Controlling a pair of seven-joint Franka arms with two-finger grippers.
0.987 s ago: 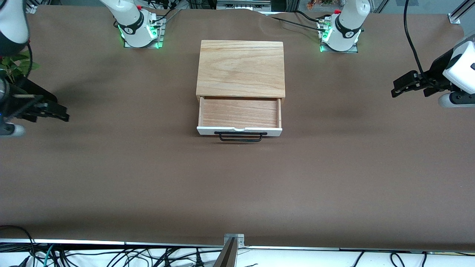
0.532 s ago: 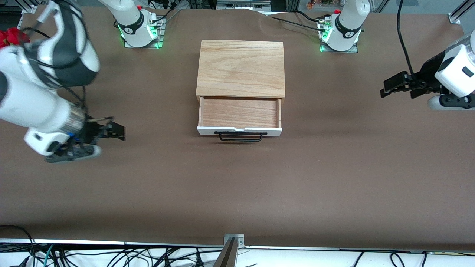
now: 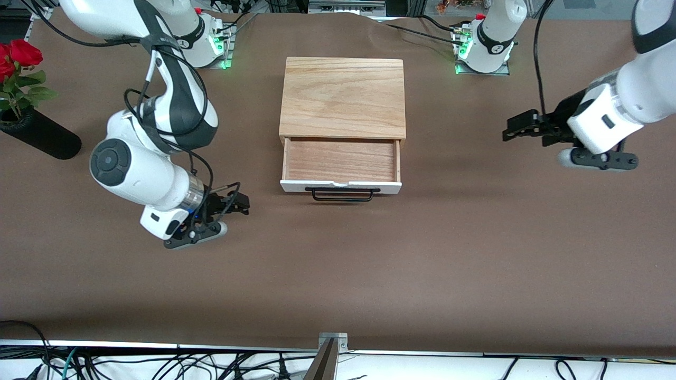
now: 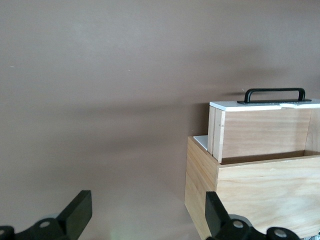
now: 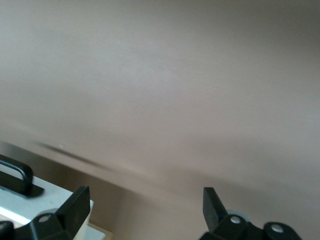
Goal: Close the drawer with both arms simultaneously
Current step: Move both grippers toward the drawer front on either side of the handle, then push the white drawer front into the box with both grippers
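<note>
The drawer stands pulled out of the oak-coloured box, its white front panel and black wire handle facing the front camera. The tray is empty. My right gripper is open, high over the table beside the front panel, toward the right arm's end. My left gripper is open over the table toward the left arm's end, well apart from the box. The left wrist view shows the drawer, handle and box past my left gripper. The right wrist view shows the handle beside my right gripper.
A black vase with red roses stands at the right arm's end of the table. The arms' green-lit bases flank the box. Brown cloth covers the table; cables hang along its near edge.
The right arm has swung in from the table's end to beside the drawer's front. The left gripper has moved toward the box. The drawer has not moved.
</note>
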